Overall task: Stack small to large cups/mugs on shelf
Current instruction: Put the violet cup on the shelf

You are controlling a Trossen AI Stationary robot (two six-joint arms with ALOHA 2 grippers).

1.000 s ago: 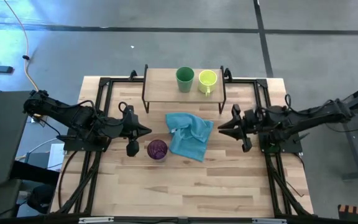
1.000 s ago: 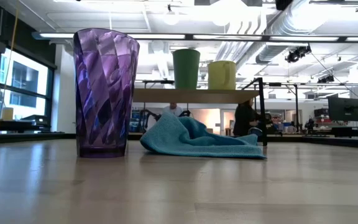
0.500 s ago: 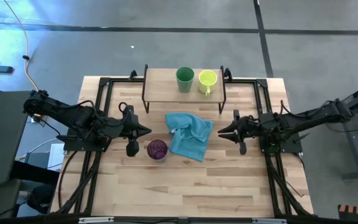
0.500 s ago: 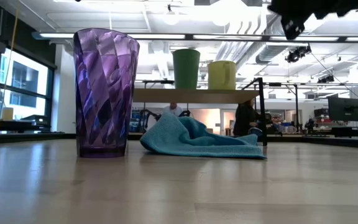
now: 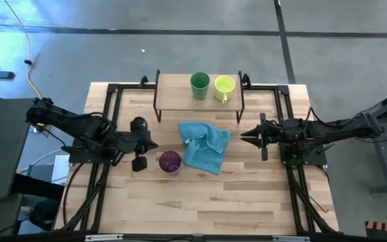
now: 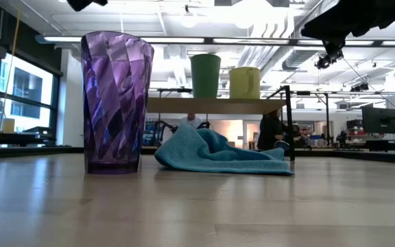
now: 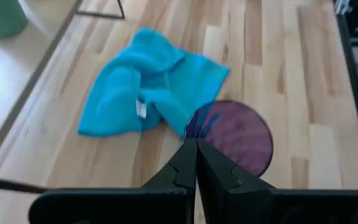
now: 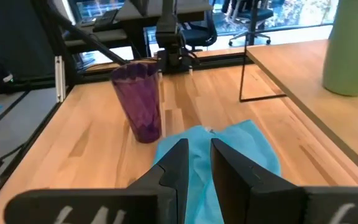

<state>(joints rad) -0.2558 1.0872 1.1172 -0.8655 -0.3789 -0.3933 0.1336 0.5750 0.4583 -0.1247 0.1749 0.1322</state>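
Left gripper (image 7: pixel 196 163) jaws pinched above faceted, seemingly translucent purple tumbler (image 7: pixel 235 134).

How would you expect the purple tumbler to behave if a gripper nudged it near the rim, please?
The purple tumbler stands tall on a base narrower than its rim, so a high push would probably tip it. Its see-through faceted wall suggests light plastic, likely to slide on the table. Tipped, it could roll toward the blue cloth beside it.
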